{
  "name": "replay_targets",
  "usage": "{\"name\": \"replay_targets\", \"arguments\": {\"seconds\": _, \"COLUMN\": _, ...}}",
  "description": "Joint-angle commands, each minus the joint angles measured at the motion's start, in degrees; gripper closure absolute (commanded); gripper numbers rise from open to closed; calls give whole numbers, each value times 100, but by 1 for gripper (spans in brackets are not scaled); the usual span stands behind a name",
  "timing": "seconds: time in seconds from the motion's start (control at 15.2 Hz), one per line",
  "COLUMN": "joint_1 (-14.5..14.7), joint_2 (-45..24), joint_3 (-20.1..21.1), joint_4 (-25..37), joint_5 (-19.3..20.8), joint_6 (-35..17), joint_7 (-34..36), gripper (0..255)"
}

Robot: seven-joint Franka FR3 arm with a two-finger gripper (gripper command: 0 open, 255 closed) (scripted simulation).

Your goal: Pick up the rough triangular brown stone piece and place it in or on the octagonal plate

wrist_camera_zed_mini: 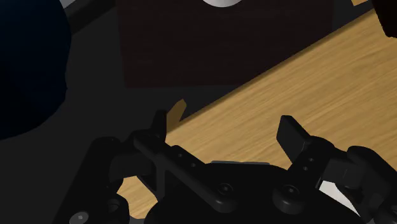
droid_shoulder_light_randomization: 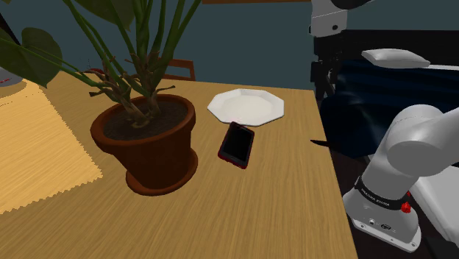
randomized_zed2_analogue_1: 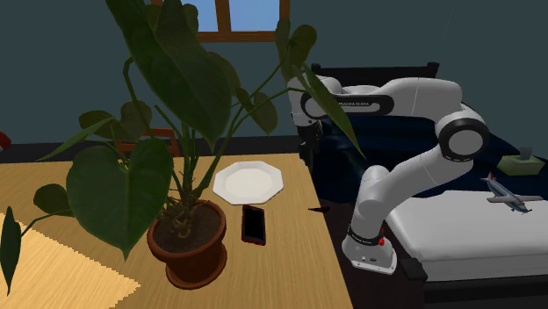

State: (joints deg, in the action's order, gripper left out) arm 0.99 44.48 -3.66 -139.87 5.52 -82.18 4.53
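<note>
- Shoulder view: the white eight-sided plate point(droid_shoulder_light_randomization: 246, 105) lies bare on the wooden table point(droid_shoulder_light_randomization: 279, 206), toward the far side. A dark phone point(droid_shoulder_light_randomization: 237, 144) lies just in front of it, and a potted plant point(droid_shoulder_light_randomization: 147, 140) stands to this view's left. A small dark pointed sliver, which I take for the stone point(droid_shoulder_light_randomization: 321, 142), juts past the table's edge on this view's right, apart from the plate.
- Second exterior view: the same sliver point(randomized_zed2_analogue_1: 318, 210) sticks out from the table's edge. The arm point(randomized_zed2_analogue_1: 413, 97) arches over from its stand, and its hand hangs well above that edge.
- Wrist view: the gripper point(wrist_camera_zed_mini: 226, 127) has its fingers spread wide, with nothing between them. The stone point(wrist_camera_zed_mini: 180, 108), light brown here, pokes out at the table's edge just beyond one fingertip, untouched.
- Progress, as I judge it: no step is done yet. The descent, the grasp, the carry to the plate and the release are all left.
</note>
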Motion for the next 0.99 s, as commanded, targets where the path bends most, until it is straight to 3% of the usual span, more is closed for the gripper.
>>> {"name": "replay_targets", "arguments": {"seconds": 0.0, "joint_1": 0, "joint_2": 0, "joint_3": 0, "joint_4": 0, "joint_5": 0, "joint_6": 0, "joint_7": 0, "gripper": 0}}
{"name": "replay_targets", "arguments": {"seconds": 0.92, "joint_1": 1776, "joint_2": 951, "joint_3": 33, "joint_4": -1132, "joint_5": -2141, "joint_6": -415, "joint_7": -1558, "gripper": 0}}
